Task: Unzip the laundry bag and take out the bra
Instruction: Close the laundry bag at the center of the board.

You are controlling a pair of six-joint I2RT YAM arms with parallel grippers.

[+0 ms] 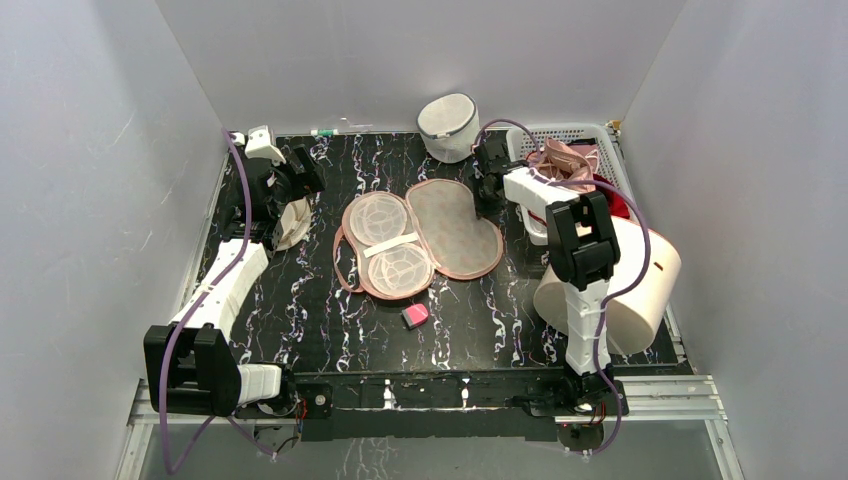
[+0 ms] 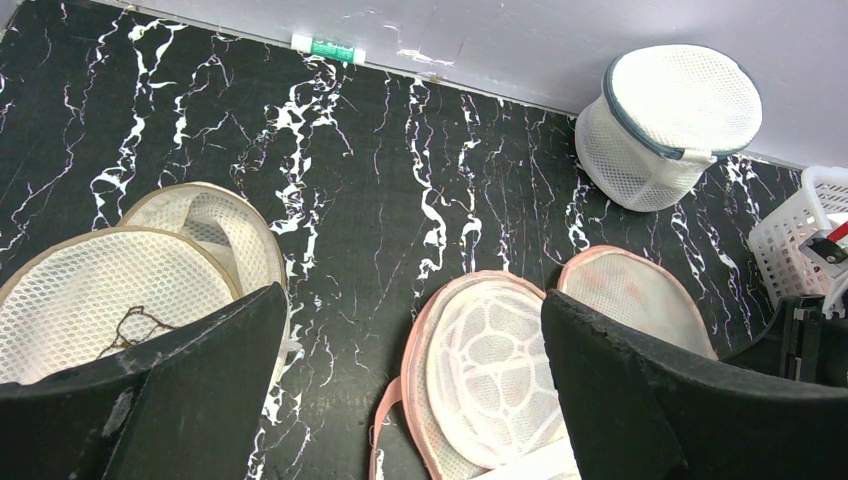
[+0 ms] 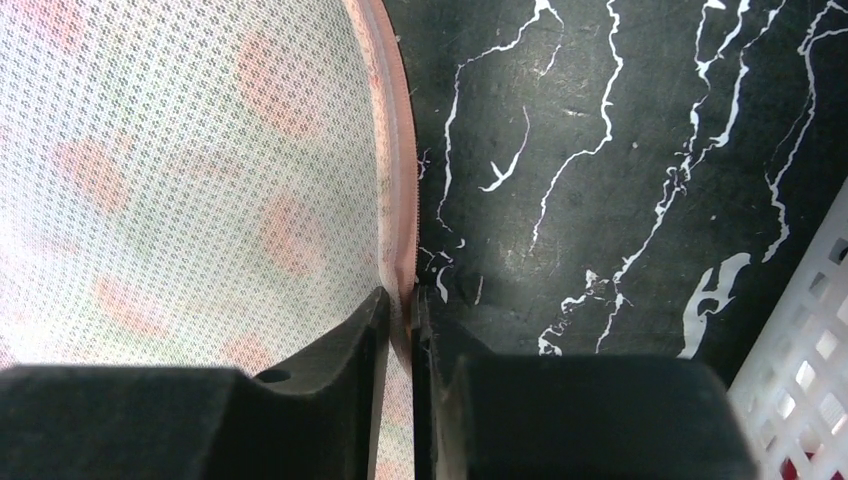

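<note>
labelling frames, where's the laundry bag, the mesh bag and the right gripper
laundry bag (image 1: 455, 230), top view, open right half
mesh bag (image 1: 448, 118), top view, top face
right gripper (image 3: 400, 300), right wrist view, between its fingertips

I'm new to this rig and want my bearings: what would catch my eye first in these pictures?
A flat peach fabric laundry bag lies unzipped and spread open centrally, pale mesh lining up. The right gripper is pinched shut on its pink rim at the far right side. A glossy pale pink satin bra lies in the white plastic basket at the far right corner.
</note>
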